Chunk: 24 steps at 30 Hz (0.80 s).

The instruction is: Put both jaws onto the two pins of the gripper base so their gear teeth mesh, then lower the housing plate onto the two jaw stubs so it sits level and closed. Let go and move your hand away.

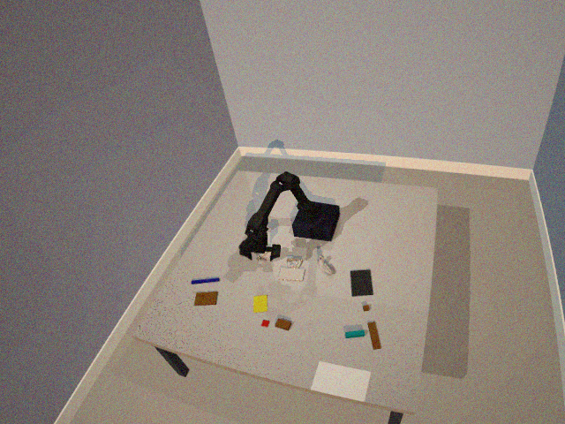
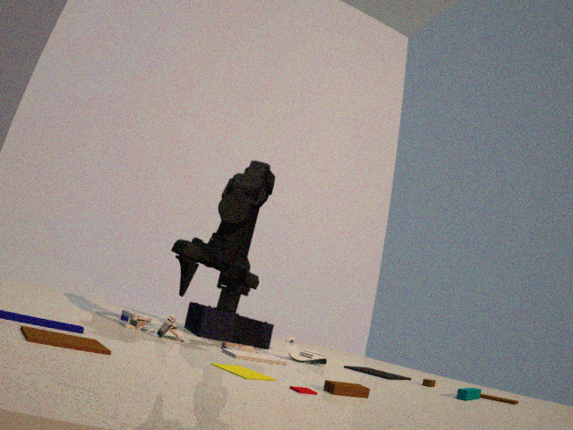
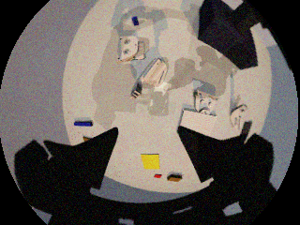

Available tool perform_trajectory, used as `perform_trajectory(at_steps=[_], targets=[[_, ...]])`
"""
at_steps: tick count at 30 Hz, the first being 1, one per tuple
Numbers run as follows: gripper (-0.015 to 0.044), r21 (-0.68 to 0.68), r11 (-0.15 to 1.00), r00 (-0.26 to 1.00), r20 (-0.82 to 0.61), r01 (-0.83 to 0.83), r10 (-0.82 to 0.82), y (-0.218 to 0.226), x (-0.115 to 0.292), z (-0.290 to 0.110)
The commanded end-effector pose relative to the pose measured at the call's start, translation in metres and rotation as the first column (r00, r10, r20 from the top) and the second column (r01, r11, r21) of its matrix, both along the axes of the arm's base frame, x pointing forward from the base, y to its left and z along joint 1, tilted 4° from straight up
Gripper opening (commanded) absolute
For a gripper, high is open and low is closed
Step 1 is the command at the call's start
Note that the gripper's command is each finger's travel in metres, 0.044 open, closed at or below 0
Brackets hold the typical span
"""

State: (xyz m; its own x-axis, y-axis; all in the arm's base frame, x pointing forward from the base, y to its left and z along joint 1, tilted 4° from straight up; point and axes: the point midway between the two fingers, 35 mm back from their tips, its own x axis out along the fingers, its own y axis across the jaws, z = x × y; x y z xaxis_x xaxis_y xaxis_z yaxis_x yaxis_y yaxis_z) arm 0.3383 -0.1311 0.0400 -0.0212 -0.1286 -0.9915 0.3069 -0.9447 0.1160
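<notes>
My gripper (image 1: 260,255) (image 3: 148,130) is open and empty, held above the table. The pale gripper base (image 1: 291,274) (image 2: 254,356) (image 3: 199,119) lies flat, its raised end toward the arm's mount. One pale jaw (image 1: 327,264) (image 2: 306,356) (image 3: 238,113) lies beside it, on the side away from my gripper. A second pale piece, seemingly the other jaw (image 2: 167,326) (image 3: 155,72), rests tilted on the other side. A pale piece with two round holes, seemingly the housing plate (image 2: 134,320) (image 3: 127,48), is beyond it. The top view shows these last two poorly, under my gripper. No jaw is on the base.
The arm's dark mount (image 1: 315,221) (image 2: 228,325) (image 3: 227,33) stands behind the base. A yellow sheet (image 1: 259,303) (image 2: 243,371) (image 3: 150,161), a red chip (image 1: 265,322), a brown block (image 1: 283,323), a blue bar (image 1: 205,280) and a black sheet (image 1: 361,283) lie around the parts.
</notes>
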Motion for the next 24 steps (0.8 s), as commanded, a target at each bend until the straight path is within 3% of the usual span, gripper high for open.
perform_trajectory(at_steps=[1, 17, 24], targets=[[0.044, 0.043, 0.989, 0.99, 0.01, 0.142, -0.143, -0.013, -0.01, -0.003], [0.044, 0.165, 0.797, 0.809, -0.001, 0.581, -0.588, -0.057, -0.043, -0.011], [0.044, 0.17, 0.785, 0.797, -0.003, 0.596, -0.604, -0.058, -0.045, -0.011]])
